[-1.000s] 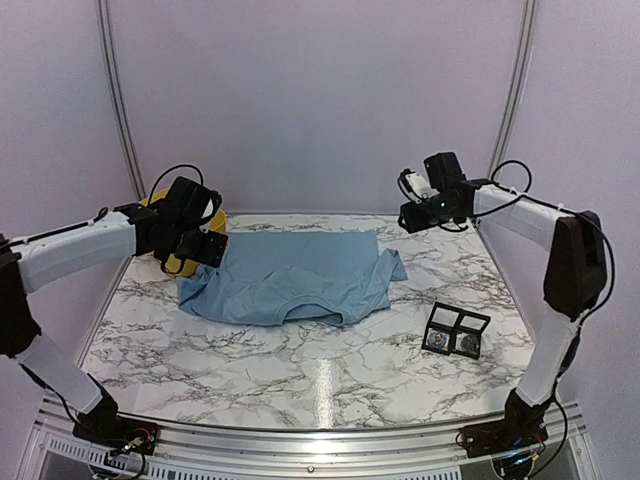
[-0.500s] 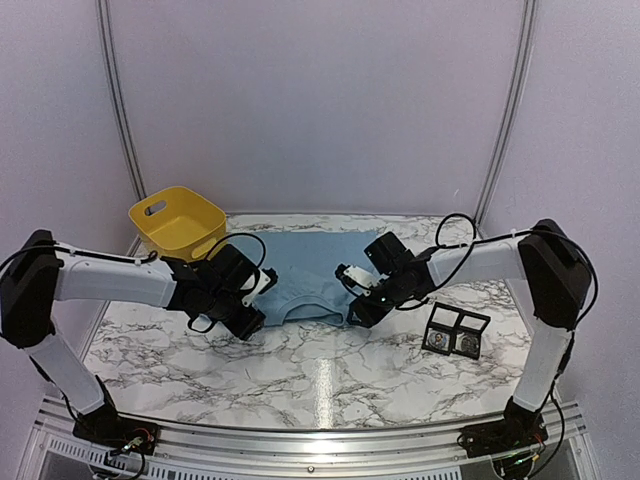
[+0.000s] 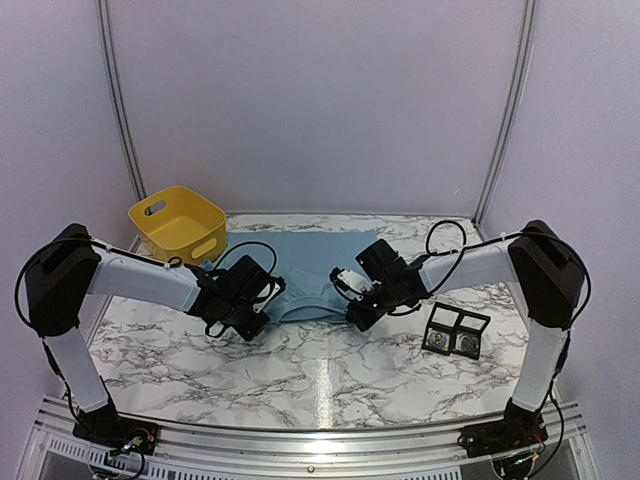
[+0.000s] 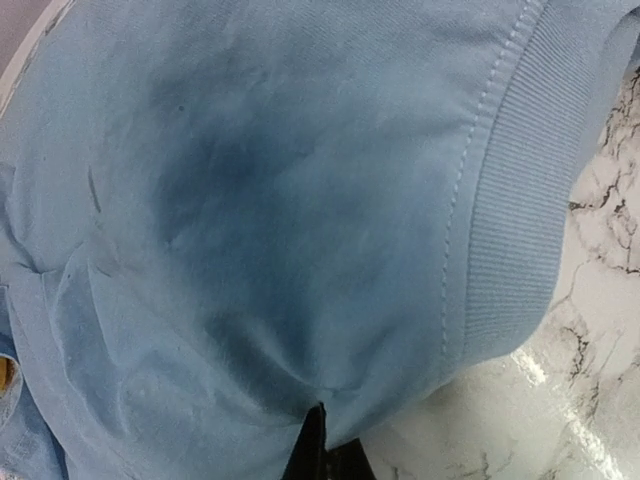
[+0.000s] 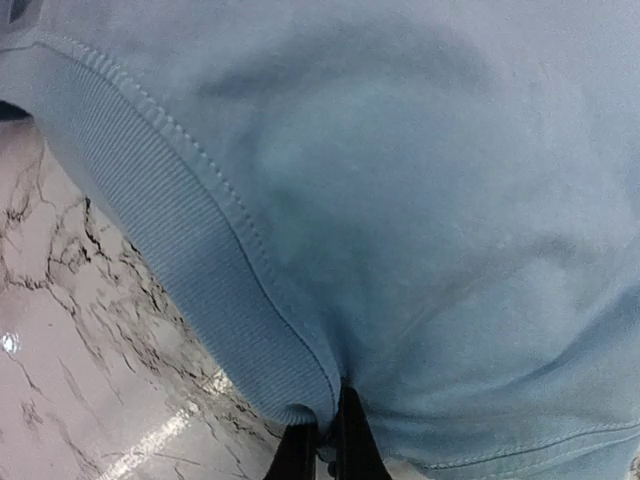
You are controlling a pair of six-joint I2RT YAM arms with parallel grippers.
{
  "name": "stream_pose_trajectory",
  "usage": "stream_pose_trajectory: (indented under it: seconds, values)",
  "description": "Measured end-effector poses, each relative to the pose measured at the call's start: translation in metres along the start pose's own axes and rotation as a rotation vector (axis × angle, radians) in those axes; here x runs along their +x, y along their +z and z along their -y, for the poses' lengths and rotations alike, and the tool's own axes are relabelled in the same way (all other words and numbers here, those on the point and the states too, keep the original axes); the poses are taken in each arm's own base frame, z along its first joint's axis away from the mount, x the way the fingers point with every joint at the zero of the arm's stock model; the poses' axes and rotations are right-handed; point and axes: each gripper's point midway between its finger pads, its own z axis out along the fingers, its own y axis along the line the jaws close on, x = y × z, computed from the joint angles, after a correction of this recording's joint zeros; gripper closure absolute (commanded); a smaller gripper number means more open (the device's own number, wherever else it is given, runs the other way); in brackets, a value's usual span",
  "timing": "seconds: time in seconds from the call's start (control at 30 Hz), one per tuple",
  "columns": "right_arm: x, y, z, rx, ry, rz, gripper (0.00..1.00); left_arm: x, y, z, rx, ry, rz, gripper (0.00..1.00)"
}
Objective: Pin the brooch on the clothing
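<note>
Pinching the blue T-shirt [image 3: 318, 258] at its near edge, left tool [image 3: 248, 316] and right tool [image 3: 360, 308] clamped on fabric, either side of the ribbed collar [image 4: 510, 200].

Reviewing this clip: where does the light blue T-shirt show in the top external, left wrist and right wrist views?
Top external: T-shirt lies mid-table, right of the yellow bin.
Left wrist: T-shirt fills most of the frame, ribbed neckband at right.
Right wrist: T-shirt fills most of the frame, ribbed neckband at left.
Shared landmark: marble table.
</note>
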Motion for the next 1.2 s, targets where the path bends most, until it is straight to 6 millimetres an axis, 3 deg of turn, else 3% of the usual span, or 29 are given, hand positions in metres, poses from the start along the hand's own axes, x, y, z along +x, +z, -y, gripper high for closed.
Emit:
stream_pose_trajectory:
  seconds: [0.13,0.23,0.37,0.5,0.6,0.73,0.8,0.9,0.93,1.0,1.07,1.13,1.2]
  values:
    - [-0.006,-0.008,0.0,0.004,-0.008,-0.002,1.0,-0.004,-0.019,-0.004,0.008,-0.017,0.047,1.0]
    - [-0.011,-0.024,-0.004,-0.009,-0.023,-0.015,1.0,-0.018,-0.049,-0.006,0.043,-0.043,0.113,1.0]
    - [-0.017,-0.071,-0.023,-0.08,-0.038,-0.008,1.0,-0.03,-0.101,-0.007,0.122,-0.113,0.207,1.0]
    - [-0.004,-0.11,-0.059,-0.201,-0.047,-0.025,1.0,-0.013,-0.14,0.011,0.242,-0.189,0.217,1.0]
    - [0.032,-0.117,-0.101,-0.328,-0.05,-0.124,1.0,0.018,-0.148,0.035,0.332,-0.238,0.124,1.0]
    - [0.096,-0.114,-0.147,-0.482,-0.022,-0.326,1.0,0.061,-0.15,0.067,0.425,-0.286,-0.054,1.0]
    - [0.117,-0.114,-0.157,-0.529,0.008,-0.4,0.98,0.077,-0.154,0.08,0.461,-0.296,-0.133,1.0]
    - [0.137,-0.114,-0.168,-0.584,0.042,-0.49,0.84,0.104,-0.159,0.099,0.509,-0.296,-0.254,1.0]
    - [0.14,-0.114,-0.17,-0.595,0.047,-0.507,0.74,0.111,-0.16,0.103,0.518,-0.292,-0.283,0.93]
    - [0.144,-0.116,-0.173,-0.615,0.056,-0.534,0.61,0.127,-0.164,0.11,0.533,-0.284,-0.353,0.61]
    - [0.143,-0.119,-0.176,-0.63,0.054,-0.543,0.51,0.138,-0.168,0.115,0.546,-0.271,-0.405,0.39]
    - [0.132,-0.123,-0.178,-0.644,0.048,-0.523,0.44,0.145,-0.171,0.117,0.55,-0.261,-0.434,0.24]
    - [0.111,-0.128,-0.178,-0.656,0.039,-0.471,0.43,0.144,-0.173,0.113,0.533,-0.254,-0.432,0.21]
